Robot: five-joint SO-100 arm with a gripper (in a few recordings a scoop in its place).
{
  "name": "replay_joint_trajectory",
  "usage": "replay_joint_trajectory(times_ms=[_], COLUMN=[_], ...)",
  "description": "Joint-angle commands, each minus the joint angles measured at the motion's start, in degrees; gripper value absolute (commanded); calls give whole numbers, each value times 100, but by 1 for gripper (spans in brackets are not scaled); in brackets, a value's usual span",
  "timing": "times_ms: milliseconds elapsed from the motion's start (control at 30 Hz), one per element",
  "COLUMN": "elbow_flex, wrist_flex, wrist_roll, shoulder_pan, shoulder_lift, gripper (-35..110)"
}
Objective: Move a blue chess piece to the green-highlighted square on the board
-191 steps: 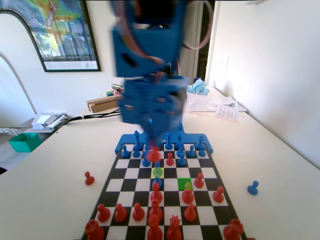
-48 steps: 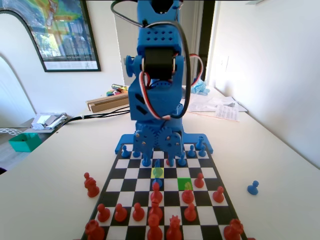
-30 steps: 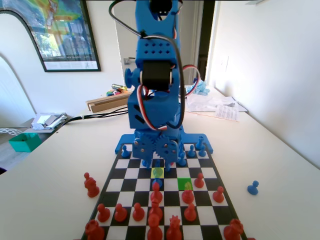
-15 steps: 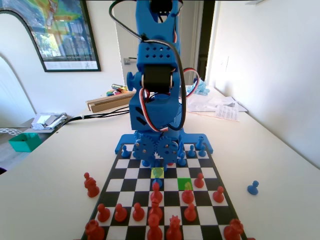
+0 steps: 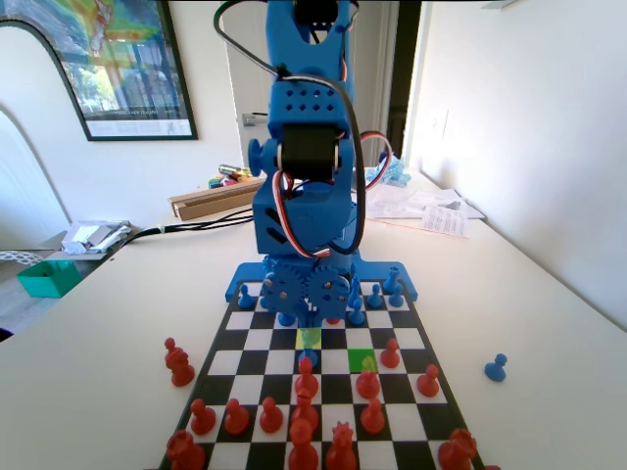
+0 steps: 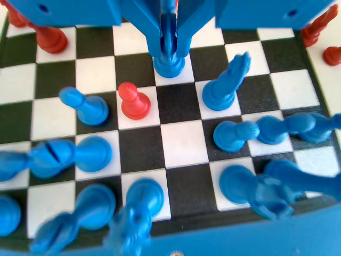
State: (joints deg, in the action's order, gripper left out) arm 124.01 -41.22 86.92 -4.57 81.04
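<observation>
Board (image 5: 387, 338) first: your green square (image 5: 361, 359) lies nearer the red side than the gripper (image 6: 169, 45). Gripper is closed on the pawn (image 6: 169, 65), which stands on a white square. You're at the grasp step; next, lift it straight up and clear of neighbours.

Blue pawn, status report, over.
Tool low, jaws closed around the blue pawn, base on a white square. Green square is empty. A red pawn beside the tool.
</observation>
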Motion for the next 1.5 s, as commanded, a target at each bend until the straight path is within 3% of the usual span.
replay_joint_trajectory(times_ms=[0, 200, 367, 767, 1467], elbow_flex=[-633, -1626, -1986, -1828, -1564], wrist_flex=[-536, -1389, -1494, -1274, -606], wrist_roll=[-79, -360, -642, -1020, -747], shoulder_pan=[-18, 141, 510, 1257, 1160], shoulder_lift=[185, 229, 176, -193, -826], gripper=[1, 1, 1, 1, 1])
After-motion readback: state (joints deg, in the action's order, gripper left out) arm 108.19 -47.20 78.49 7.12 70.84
